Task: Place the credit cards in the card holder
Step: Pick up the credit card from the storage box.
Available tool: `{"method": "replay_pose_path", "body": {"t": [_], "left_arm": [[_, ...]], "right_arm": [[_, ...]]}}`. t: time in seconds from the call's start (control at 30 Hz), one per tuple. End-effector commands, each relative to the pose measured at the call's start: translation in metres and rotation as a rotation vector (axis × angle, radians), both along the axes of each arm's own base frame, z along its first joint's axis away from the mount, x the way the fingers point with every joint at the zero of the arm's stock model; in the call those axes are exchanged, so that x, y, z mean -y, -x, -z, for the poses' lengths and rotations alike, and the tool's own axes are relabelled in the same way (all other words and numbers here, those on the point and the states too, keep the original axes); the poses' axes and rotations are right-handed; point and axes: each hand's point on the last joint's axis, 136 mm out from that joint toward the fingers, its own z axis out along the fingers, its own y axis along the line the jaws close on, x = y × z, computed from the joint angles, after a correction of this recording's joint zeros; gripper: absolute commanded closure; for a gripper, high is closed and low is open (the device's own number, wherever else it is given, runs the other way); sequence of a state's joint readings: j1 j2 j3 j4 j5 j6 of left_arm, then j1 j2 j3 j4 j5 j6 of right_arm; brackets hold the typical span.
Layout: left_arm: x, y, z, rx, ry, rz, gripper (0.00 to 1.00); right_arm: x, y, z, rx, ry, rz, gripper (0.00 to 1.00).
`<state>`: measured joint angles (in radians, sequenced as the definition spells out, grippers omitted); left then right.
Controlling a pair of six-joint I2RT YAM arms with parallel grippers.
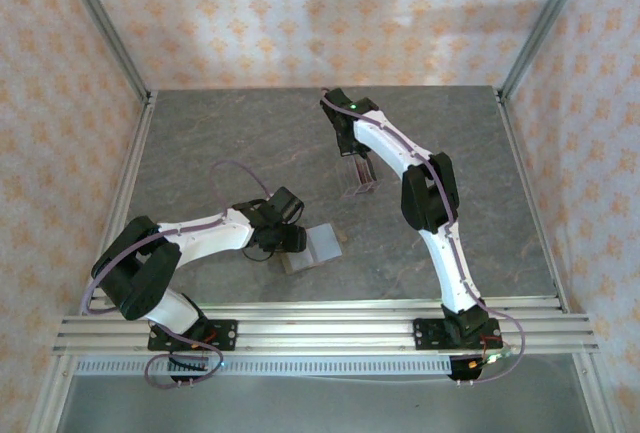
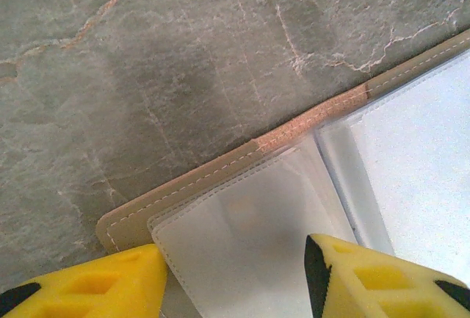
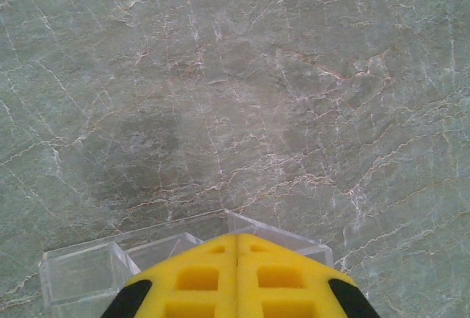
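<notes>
Card holder (image 2: 250, 230) open, left claw (image 2: 235, 274) — parted

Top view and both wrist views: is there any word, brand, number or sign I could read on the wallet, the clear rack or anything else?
None: no readable text in any view.
The card holder: plain tan edge with stitching, blank pale pockets.
The clear rack: bare plastic, no print.
The table: only stone-like veins.
</notes>
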<state>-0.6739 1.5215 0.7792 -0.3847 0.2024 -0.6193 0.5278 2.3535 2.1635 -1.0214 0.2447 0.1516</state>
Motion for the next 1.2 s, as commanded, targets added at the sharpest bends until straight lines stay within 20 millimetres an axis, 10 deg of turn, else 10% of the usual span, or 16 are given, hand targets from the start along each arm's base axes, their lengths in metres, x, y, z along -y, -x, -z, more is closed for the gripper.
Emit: {"method": "replay_pose_path", "body": {"t": [0.0,1.17], "left_arm": [[0.003,-0.008,-0.007,0.024,0.012,-0.004,0.47],[0.003,-0.009,-0.006,0.023,0.009,-0.002,0.47]], "right_arm": [[0.008,0.007,-0.008,-0.006,0.061,-0.008,0.97],[-0.007,0.01,-0.072,0.09,-0.009,-0.05,1.0]]}}
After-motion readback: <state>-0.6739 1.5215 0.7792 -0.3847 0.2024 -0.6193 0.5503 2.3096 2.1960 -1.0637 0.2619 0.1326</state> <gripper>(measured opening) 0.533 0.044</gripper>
